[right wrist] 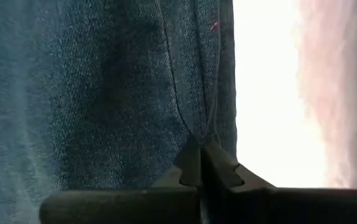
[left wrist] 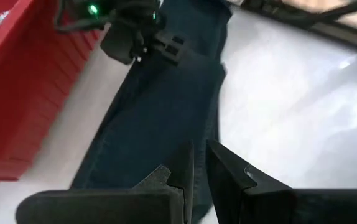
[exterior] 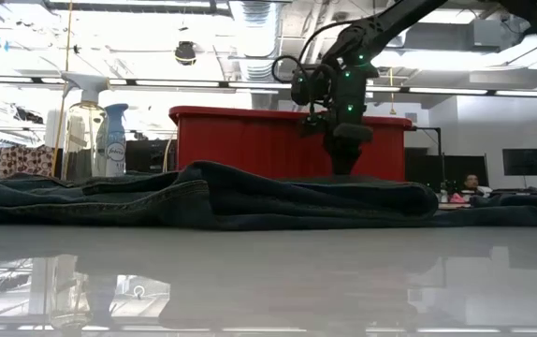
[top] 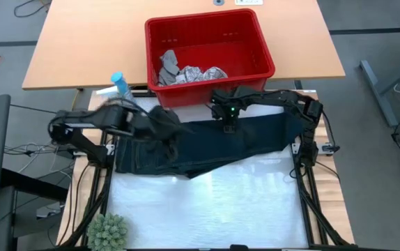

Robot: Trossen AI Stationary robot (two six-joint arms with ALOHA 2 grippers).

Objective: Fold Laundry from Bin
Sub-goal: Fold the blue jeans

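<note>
Dark navy trousers (top: 207,143) lie stretched left to right across the white table top, just in front of the red bin (top: 256,66). Grey and leaf-printed laundry (top: 186,72) lies in the bin. My right gripper (top: 229,125) stands over the trousers' far edge, close to the bin's near wall, and is shut on the cloth. My left gripper (left wrist: 200,165) hovers above the trousers' left part (left wrist: 160,106), slanting down. Its fingers are shut with nothing between them. My right gripper pinches the trousers' cloth (right wrist: 194,127) between its two fingertips, close to the trousers' far edge (right wrist: 225,74). The fingers come from above, pointing steeply down. Creases in the cloth run to the fingertips. The rest of the trousers (exterior: 250,192) lies flat on the table.
Spray bottles (top: 120,84) stand at the table's far left beside the bin. A small green plant (top: 108,230) sits at the near left corner. The white table top (top: 221,202) in front of the trousers is bare.
</note>
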